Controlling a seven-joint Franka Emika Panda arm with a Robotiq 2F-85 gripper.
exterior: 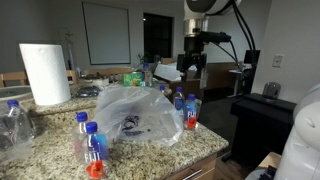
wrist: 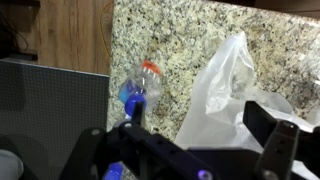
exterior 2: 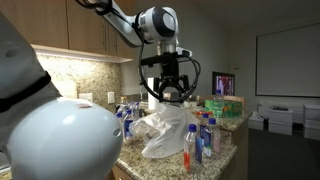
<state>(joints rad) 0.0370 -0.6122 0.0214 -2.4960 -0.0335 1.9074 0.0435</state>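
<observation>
My gripper point(exterior: 192, 64) hangs open above the granite counter point(exterior: 200, 145), with nothing between its fingers. In the wrist view the gripper point(wrist: 200, 120) looks straight down on a crumpled clear plastic bag point(wrist: 225, 88), which lies between and below the two black fingers. A water bottle point(wrist: 140, 88) with a blue label and blue cap lies on the counter just beside the bag. In the first exterior view the gripper point(exterior 2: 165, 96) is above the bag point(exterior 2: 165, 130) and apart from it; in the second the bag reaches up to just under the fingers. The bag point(exterior: 135, 112) bears a dark print.
Several upright blue-labelled water bottles stand round the bag, some at the counter's front point(exterior: 94, 150) and some by its edge point(exterior: 190, 110). A paper towel roll point(exterior: 45, 72) stands at the back. Boxes and clutter point(exterior 2: 228, 106) sit further along the counter.
</observation>
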